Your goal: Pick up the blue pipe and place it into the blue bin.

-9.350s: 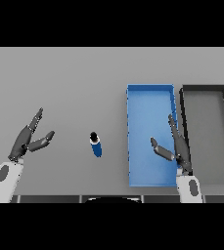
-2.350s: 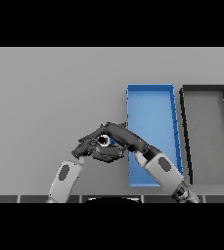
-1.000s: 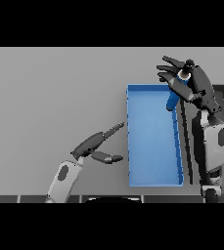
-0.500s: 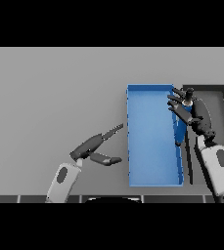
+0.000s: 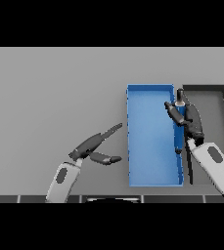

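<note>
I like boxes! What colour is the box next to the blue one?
It is black, or very dark grey: the black bin, seen in the head view, right of the blue bin.

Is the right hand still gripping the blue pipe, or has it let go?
Touching. The head view shows the right hand with fingers curled round the blue pipe at the right wall of the blue rectangular bin; no gap shows.

The right hand is seen over the right wall of the blue bin, its fingers curled round the blue pipe, whose dark end sticks up above the fingers. A black bin lies just beside the blue bin, on its right. The left hand is held over the grey table left of the blue bin, fingers straight.
</note>
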### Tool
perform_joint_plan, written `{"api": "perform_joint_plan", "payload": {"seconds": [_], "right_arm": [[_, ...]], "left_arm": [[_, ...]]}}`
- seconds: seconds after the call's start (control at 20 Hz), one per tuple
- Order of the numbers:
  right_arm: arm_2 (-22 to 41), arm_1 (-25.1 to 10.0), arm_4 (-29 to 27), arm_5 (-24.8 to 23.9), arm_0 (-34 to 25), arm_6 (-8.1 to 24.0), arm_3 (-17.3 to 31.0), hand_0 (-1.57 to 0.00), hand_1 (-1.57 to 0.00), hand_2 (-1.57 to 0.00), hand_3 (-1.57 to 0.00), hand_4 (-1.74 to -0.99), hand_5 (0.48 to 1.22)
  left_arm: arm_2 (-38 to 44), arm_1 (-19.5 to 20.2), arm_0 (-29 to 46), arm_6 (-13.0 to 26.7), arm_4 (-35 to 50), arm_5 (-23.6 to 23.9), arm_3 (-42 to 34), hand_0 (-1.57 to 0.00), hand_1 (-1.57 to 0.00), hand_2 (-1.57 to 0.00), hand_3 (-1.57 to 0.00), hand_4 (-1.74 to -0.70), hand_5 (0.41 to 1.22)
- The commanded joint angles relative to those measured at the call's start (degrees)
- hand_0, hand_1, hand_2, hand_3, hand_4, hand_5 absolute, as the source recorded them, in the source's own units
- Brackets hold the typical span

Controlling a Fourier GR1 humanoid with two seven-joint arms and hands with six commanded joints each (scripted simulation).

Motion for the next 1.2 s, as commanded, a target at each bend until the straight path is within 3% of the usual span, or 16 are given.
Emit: {"api": "perform_joint_plan", "payload": {"seconds": [0.0,0.1,0.15,0.35,0.55,0.6,0.75,1.15], "right_arm": [[2.3,-1.3,-1.1,1.7,-1.0,1.1,0.6,-0.60,-0.55,-0.55,-0.32,-1.337,1.221],[8.3,-5.3,-5.0,2.4,-2.8,2.5,3.1,-0.38,-0.35,-0.35,-0.21,-1.219,1.137],[13.1,-9.2,-8.7,2.6,-4.6,2.5,4.5,-0.31,-0.28,-0.28,-0.16,-1.175,1.084],[26.6,-15.4,-16.3,3.3,-12.1,2.5,5.2,-0.12,-0.11,-0.11,-0.07,-1.078,0.898],[34.2,-17.8,-18.5,3.1,-17.9,2.5,5.7,-0.05,-0.05,-0.05,-0.03,-1.051,0.787],[35.0,-16.8,-18.8,2.7,-18.4,2.5,6.3,-0.04,-0.04,-0.04,-0.02,-1.046,0.759],[36.6,-18.0,-20.1,1.8,-19.9,2.5,5.6,-0.02,-0.02,-0.02,-0.01,-1.033,0.696],[37.5,-18.1,-19.8,2.8,-20.4,2.3,6.0,-0.01,-0.01,-0.01,0.00,-1.022,0.649]], "left_arm": [[-0.3,0.0,0.2,-0.3,0.0,-0.1,-0.3,0.00,0.00,0.00,0.00,-0.88,0.427],[-0.4,-0.2,0.3,-0.3,0.2,0.0,-0.9,0.00,0.00,0.00,0.00,-0.88,0.430],[-0.4,-0.2,0.4,-0.3,0.1,0.1,-1.0,0.00,0.00,0.00,0.00,-0.88,0.429],[-0.7,-0.5,0.6,0.8,-0.2,0.2,-0.5,0.00,0.00,0.00,0.00,-0.89,0.426],[-1.0,-0.3,1.2,0.1,-0.5,0.4,-1.3,0.00,0.00,0.00,0.00,-0.89,0.428],[-0.8,0.0,1.2,-0.5,-0.6,0.4,-0.9,0.00,0.00,0.00,0.00,-0.89,0.428],[-0.8,0.1,1.2,-0.1,-0.2,0.1,-1.2,0.00,0.00,0.00,0.00,-0.89,0.429],[-0.6,-0.4,0.4,-0.4,-1.3,0.8,1.0,0.00,0.00,0.00,0.00,-0.88,0.431]]}}
